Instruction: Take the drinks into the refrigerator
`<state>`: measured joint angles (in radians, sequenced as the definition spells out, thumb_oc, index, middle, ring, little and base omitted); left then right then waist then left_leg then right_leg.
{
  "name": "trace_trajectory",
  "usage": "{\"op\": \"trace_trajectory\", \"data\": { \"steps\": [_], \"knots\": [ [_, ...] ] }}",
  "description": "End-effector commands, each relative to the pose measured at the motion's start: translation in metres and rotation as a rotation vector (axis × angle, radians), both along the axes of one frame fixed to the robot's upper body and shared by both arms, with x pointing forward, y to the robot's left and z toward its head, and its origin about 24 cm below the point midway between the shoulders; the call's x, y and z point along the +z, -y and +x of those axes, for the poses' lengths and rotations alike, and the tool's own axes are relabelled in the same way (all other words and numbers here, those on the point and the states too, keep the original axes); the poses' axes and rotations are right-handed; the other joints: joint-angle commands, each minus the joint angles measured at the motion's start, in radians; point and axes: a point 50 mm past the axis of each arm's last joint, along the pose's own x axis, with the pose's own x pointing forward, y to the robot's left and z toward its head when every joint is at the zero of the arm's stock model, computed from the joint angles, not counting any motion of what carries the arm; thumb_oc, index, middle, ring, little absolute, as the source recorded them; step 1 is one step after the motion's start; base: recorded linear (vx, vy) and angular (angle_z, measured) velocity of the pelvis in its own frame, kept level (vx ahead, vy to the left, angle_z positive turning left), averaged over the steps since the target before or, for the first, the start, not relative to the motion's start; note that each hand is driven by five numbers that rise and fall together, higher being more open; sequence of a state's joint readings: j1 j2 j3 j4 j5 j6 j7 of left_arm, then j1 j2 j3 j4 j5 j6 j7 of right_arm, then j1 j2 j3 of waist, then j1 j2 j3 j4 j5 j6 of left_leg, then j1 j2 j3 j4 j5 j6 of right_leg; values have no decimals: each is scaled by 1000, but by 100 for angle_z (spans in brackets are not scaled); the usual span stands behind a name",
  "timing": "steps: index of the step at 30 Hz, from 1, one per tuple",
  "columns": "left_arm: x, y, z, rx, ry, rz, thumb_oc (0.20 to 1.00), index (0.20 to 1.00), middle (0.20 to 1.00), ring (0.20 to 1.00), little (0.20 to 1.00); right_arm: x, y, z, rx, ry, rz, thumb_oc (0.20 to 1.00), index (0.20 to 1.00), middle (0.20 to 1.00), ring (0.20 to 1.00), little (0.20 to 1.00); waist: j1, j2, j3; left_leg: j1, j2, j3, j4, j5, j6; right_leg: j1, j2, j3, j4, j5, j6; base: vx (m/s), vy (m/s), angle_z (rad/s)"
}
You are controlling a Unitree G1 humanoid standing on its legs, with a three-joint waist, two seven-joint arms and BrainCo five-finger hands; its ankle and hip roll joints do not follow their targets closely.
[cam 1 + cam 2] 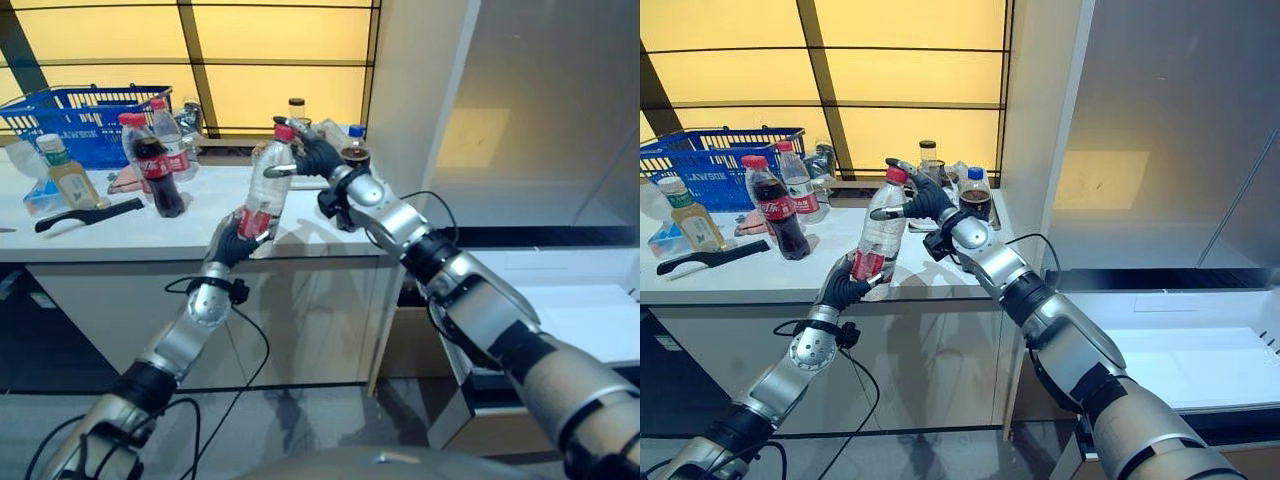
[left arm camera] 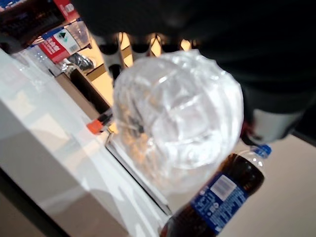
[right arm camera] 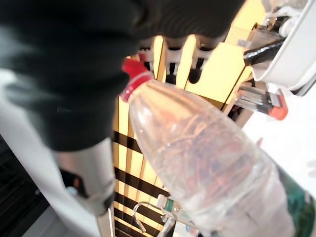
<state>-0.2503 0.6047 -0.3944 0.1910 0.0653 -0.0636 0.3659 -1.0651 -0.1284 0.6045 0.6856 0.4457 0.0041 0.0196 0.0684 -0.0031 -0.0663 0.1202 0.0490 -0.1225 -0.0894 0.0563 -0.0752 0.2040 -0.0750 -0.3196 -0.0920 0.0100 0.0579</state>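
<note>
A clear water bottle (image 1: 265, 185) with a red cap (image 3: 134, 71) and a red label is held tilted above the white counter's front edge (image 1: 150, 245). My left hand (image 1: 235, 238) is shut round its lower part at the label. My right hand (image 1: 312, 155) is open round its neck and shoulder just under the cap. The bottle's base (image 2: 177, 123) is seen close up in the left wrist view. On the counter stand a red-label cola bottle (image 1: 160, 172), a clear bottle (image 1: 174, 140) behind it, a blue-cap cola bottle (image 1: 975, 195) and a green-cap tea bottle (image 1: 65, 175).
A blue shopping basket (image 1: 85, 120) stands at the counter's back left, with a black tool (image 1: 88, 213) lying in front of it. The white refrigerator (image 1: 1160, 150) rises right of the counter, with a white shelf (image 1: 1180, 350) low on the right.
</note>
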Motion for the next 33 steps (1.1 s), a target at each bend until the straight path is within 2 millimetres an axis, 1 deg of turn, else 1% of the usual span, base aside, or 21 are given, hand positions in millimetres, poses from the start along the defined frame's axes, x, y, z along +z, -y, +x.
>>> {"op": "trace_trajectory", "data": {
  "steps": [1, 3, 4, 6, 7, 8, 9, 11, 13, 14, 16, 19, 20, 21, 22, 25, 26, 27, 30, 32, 33],
  "knots": [
    [145, 61, 33, -293, 575, 19, 200, 200, 200, 200, 200, 32, -67, -31, 286, 103, -46, 1000, 1000, 1000, 1000, 1000, 1, 5, -20, 52, -46, 34, 3, -124, 55, 25, -26, 54, 48, -102, 19, 0, 0, 0],
    [140, 59, 33, -286, 550, -17, 200, 200, 200, 200, 200, 45, -61, -29, 279, 111, 35, 1000, 1000, 1000, 1000, 1000, 0, 5, -21, 52, -45, 34, 3, -124, 55, 25, -27, 54, 48, -102, 18, 0, 0, 0],
    [140, 59, 33, -287, 550, -17, 200, 200, 200, 200, 200, 45, -61, -29, 278, 111, 35, 1000, 1000, 1000, 1000, 1000, 0, 5, -21, 52, -45, 34, 3, -124, 55, 25, -27, 54, 47, -102, 18, 0, 0, 0],
    [135, 56, 30, -294, 520, -70, 200, 200, 200, 200, 200, 64, -49, -28, 262, 160, 101, 1000, 1000, 1000, 1000, 1000, -1, 6, -20, 53, -45, 35, 3, -124, 55, 25, -27, 51, 48, -102, 18, 0, 0, 0],
    [131, 53, 29, -290, 501, -107, 200, 200, 200, 200, 200, 73, -42, -25, 239, 187, 125, 1000, 1000, 1000, 1000, 1000, -1, 6, -19, 54, -45, 36, 3, -124, 55, 25, -27, 51, 48, -101, 19, 0, 0, 0],
    [125, 46, 27, -279, 473, -166, 200, 200, 200, 200, 200, 88, -23, -19, 179, 230, 173, 1000, 1000, 1000, 1000, 1000, -2, 6, -17, 54, -46, 35, 2, -125, 55, 25, -28, 49, 47, -100, 20, 0, 0, 0],
    [124, 46, 26, -279, 472, -167, 200, 200, 200, 200, 200, 87, -23, -19, 179, 230, 173, 1000, 1000, 1000, 1000, 1000, -2, 6, -18, 54, -46, 35, 2, -125, 56, 25, -28, 49, 47, -100, 20, 0, 0, 0],
    [116, 38, 23, -258, 439, -263, 200, 200, 200, 200, 200, 100, -2, -13, 120, 264, 208, 1000, 1000, 1000, 1000, 1000, -2, 5, -16, 54, -45, 37, 2, -125, 56, 25, -28, 47, 46, -99, 20, 0, 0, 0],
    [109, 32, 19, -248, 410, -323, 200, 200, 200, 200, 200, 102, 8, -10, 101, 261, 225, 1000, 1000, 1000, 1000, 1000, 0, 3, -14, 55, -45, 37, 2, -125, 56, 27, -28, 48, 44, -99, 20, 0, 0, 0],
    [109, 32, 19, -248, 410, -324, 200, 200, 200, 200, 200, 102, 8, -10, 102, 261, 224, 1000, 1000, 1000, 1000, 1000, 0, 3, -14, 55, -45, 37, 2, -125, 56, 27, -28, 48, 43, -99, 20, 0, 0, 0],
    [101, 23, 15, -206, 387, -405, 200, 200, 200, 200, 200, 110, 36, -3, 35, 266, 282, 1000, 1000, 1000, 1000, 1000, 2, -1, -11, 55, -45, 38, 2, -126, 56, 27, -27, 48, 43, -98, 20, 0, 0, 0],
    [98, 15, 13, -173, 384, -448, 200, 200, 200, 200, 200, 109, 59, 1, -10, 257, 293, 1000, 1000, 1000, 1000, 1000, 1, -3, -8, 57, -44, 40, 2, -127, 55, 28, -26, 50, 43, -100, 20, 0, 0, 0],
    [98, 9, 10, -154, 395, -461, 200, 200, 200, 200, 200, 106, 76, 4, -50, 253, 289, 1000, 1000, 1000, 1000, 1000, 1, -3, -5, 56, -44, 40, 2, -128, 55, 28, -25, 48, 43, -100, 21, 0, 0, 0],
    [98, 9, 10, -154, 394, -461, 200, 200, 200, 200, 200, 106, 77, 4, -51, 252, 289, 1000, 1000, 1000, 1000, 1000, 2, -3, -5, 56, -44, 40, 2, -128, 54, 28, -25, 48, 43, -100, 21, 0, 0, 0],
    [99, 8, 7, -155, 406, -478, 200, 200, 200, 200, 200, 100, 87, 7, -85, 234, 297, 1000, 1000, 1000, 1000, 1000, 2, -3, -5, 55, -43, 41, 2, -128, 54, 28, -25, 48, 43, -100, 20, 0, 0, 0],
    [101, 5, 2, -158, 421, -501, 200, 200, 200, 200, 200, 94, 103, 10, -125, 220, 272, 1000, 1000, 1000, 1000, 1000, 4, -5, -2, 55, -44, 40, 2, -127, 55, 26, -25, 50, 44, -100, 21, 0, 0, 0],
    [101, 5, 2, -158, 421, -501, 200, 200, 200, 200, 200, 94, 103, 10, -125, 220, 272, 1000, 1000, 1000, 1000, 1000, 4, -5, -2, 55, -44, 40, 2, -127, 55, 26, -25, 50, 44, -100, 21, 0, 0, 0],
    [101, 2, -2, -158, 431, -511, 200, 200, 200, 200, 200, 85, 114, 13, -158, 200, 243, 1000, 1000, 1000, 1000, 1000, 5, -5, 0, 56, -44, 39, 2, -128, 55, 26, -26, 49, 44, -100, 20, 0, 0, 0],
    [103, 0, -7, -162, 445, -520, 200, 200, 200, 200, 200, 73, 130, 16, -207, 170, 209, 1000, 1000, 1000, 1000, 1000, 8, -5, 2, 55, -44, 38, 3, -129, 56, 25, -26, 49, 46, -100, 22, 0, 0, 0],
    [103, 0, -8, -163, 443, -528, 200, 200, 200, 200, 200, 70, 134, 18, -226, 166, 193, 1000, 1000, 1000, 1000, 1000, 7, -5, 3, 56, -45, 37, 2, -129, 57, 26, -25, 48, 46, -100, 21, 0, 0, 0],
    [102, 1, -9, -180, 431, -548, 200, 200, 200, 200, 200, 64, 145, 20, -271, 171, 125, 1000, 1000, 1000, 1000, 1000, 7, -4, 6, 56, -46, 36, 3, -130, 57, 24, -27, 49, 49, -100, 22, 0, 0, 0]
  ]
}}
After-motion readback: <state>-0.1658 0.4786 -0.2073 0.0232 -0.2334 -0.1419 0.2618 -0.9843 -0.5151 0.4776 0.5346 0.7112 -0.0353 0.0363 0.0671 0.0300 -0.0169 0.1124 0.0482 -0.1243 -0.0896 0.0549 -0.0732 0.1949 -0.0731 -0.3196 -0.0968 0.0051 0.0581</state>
